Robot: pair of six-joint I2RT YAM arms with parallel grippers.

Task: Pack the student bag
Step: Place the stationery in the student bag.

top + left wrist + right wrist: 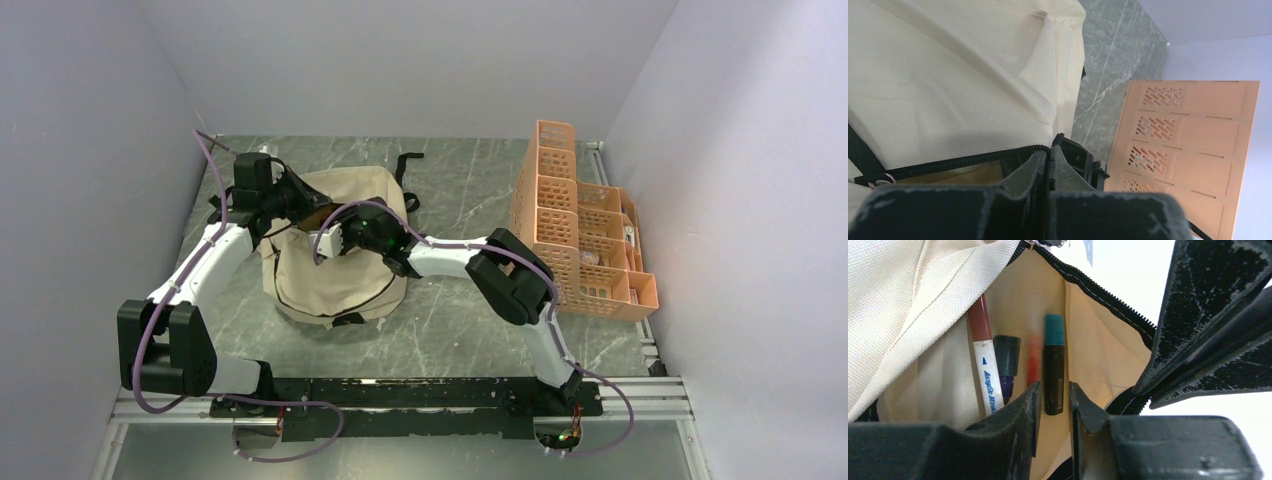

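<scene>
Grey marble tabletop [470, 190], student bag [340, 285] lying left of centre.
Pinched shut on its zipper edge: left gripper [1049, 156]. At the bag's mouth: right gripper [1054, 390], jaws narrowly parted, teal-capped marker [1053, 365] just beyond them beside other pens [988, 375]. Well apart: orange organizer [575, 220].
</scene>
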